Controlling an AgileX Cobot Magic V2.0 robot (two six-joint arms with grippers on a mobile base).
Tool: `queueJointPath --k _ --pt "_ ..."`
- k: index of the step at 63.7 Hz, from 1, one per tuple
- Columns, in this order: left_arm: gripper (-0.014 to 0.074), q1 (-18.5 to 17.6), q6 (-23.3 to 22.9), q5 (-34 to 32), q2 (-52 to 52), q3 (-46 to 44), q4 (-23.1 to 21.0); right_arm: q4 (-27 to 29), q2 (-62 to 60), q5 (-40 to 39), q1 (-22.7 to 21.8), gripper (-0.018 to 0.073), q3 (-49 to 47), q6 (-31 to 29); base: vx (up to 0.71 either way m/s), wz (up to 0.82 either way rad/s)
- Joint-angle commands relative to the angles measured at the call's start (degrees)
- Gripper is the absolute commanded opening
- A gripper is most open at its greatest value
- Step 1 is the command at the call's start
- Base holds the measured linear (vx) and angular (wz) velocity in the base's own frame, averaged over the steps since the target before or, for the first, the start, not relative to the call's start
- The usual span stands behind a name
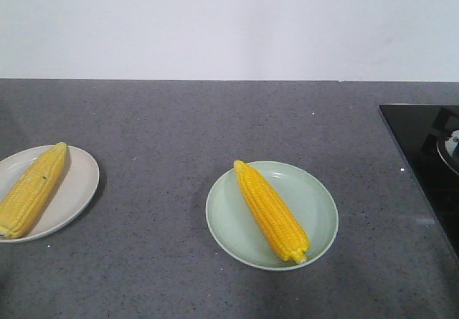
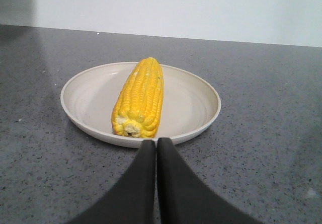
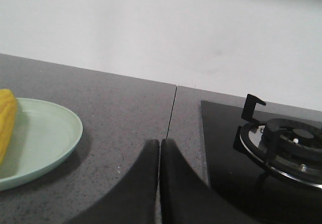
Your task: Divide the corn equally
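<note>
1. Grey speckled counter [image 1: 215, 118] under a plain white wall [image 1: 229, 25]; black glass stovetop [image 1: 423, 154] set into the counter at the far right of the front view.
2. On the left, cut by the picture's edge: beige plate [image 1: 75, 190] carrying one cob of corn [image 1: 32, 190], laid on a slant, narrow tip toward the wall, thick end toward the near edge.
3. Near the middle: pale green plate [image 1: 315, 204] with a second cob [image 1: 271, 211], deeper yellow, also slanted, pointed tip at the upper left, stalk end at the lower right by the rim.
4. The two plates well apart, bare counter between them.
5. Left wrist view: left gripper [image 2: 156, 142] low at the bottom of the picture, its two dark fingers [image 2: 141, 183] pressed side by side with only a hairline seam between, nothing in them; tips just before the near rim of the beige plate [image 2: 201, 118].
6. Same view: cob [image 2: 140, 97] lying lengthwise across that plate, cut stalk end facing the camera.
7. Right wrist view: right gripper [image 3: 160, 142] likewise closed tight and empty, fingers [image 3: 143, 183] together above the counter.
8. Same view: green plate [image 3: 50, 138] at the left with a sliver of cob [image 3: 6, 121] at the picture's edge; stovetop [image 3: 221, 148] with a black burner and grate [image 3: 287, 143] at the right; thin seam [image 3: 171, 108] in the counter running back toward the wall.
</note>
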Motion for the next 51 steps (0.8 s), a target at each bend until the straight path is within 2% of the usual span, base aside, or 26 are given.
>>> queueJointPath --k 1,18,34,51 --pt "-0.0006 0.0 0.1 -4.2 -1.0 0.8 0.0 -0.7 -0.1 -5.9 -0.3 -0.0006 0.4 -0.2 0.0 0.0" --pt "-0.0006 0.0 0.1 -4.2 -1.0 0.8 0.0 -0.7 -0.1 -6.9 -0.3 -0.0006 0.4 2.9 0.0 0.0" --pt "-0.0006 0.0 0.1 -4.2 -1.0 0.8 0.0 -0.7 0.0 -6.8 -0.4 -0.0006 0.4 3.3 0.0 0.0" --pt "-0.0006 0.0 0.1 -4.2 -1.0 0.8 0.0 -0.6 0.0 -6.6 -5.8 -0.0006 0.4 8.4 0.0 0.0"
